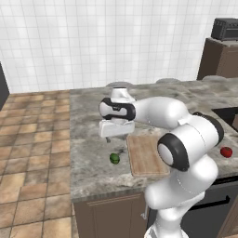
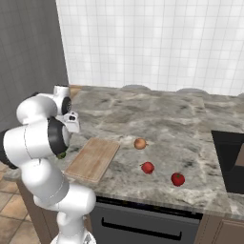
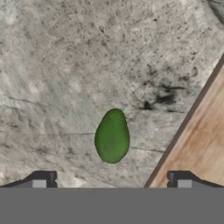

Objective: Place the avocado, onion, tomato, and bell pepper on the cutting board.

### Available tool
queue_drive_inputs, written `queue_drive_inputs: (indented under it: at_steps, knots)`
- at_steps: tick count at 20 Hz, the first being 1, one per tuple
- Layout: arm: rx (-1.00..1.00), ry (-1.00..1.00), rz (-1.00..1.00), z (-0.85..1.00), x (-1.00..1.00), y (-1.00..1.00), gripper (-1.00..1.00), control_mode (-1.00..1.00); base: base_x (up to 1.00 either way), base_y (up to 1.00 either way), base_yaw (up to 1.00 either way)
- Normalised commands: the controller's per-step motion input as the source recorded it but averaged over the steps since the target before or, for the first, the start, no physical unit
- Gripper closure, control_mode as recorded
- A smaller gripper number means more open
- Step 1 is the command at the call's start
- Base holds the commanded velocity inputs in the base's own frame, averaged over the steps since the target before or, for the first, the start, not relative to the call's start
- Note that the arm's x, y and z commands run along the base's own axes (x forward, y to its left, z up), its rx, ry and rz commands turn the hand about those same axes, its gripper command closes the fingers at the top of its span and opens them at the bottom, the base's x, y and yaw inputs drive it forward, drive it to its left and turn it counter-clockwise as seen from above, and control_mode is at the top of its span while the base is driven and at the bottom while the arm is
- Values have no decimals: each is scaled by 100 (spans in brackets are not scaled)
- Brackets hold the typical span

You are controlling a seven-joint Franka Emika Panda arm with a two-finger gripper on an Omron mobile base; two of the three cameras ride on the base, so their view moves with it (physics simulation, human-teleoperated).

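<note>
Green avocado [image 3: 112, 136] lies on the grey marbled table [image 1: 93, 116], near the front edge and just left of the cutting board [image 1: 146, 155], not touching it. Hand [image 1: 115, 138] hovers above the avocado, fingers spread wide, holding nothing. Board is bare. Further right on the table: tomato [image 2: 147, 167], bell pepper [image 2: 177, 179], and behind them the onion [image 2: 139, 143], all apart.

Bare counter [image 3: 65, 65] round avocado [image 3: 112, 136]
</note>
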Motion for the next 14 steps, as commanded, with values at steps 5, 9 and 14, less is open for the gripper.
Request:
queue_drive_inputs:
  at_steps: [5,9,14]
  knots:
    - [0,3,0,-19,0,0,-100,-100,0,0,0]
    - [0,0,0,-11,0,0,-100,-100,0,0,0]
    - [0,0,0,-16,0,3,-100,-100,0,0,0]
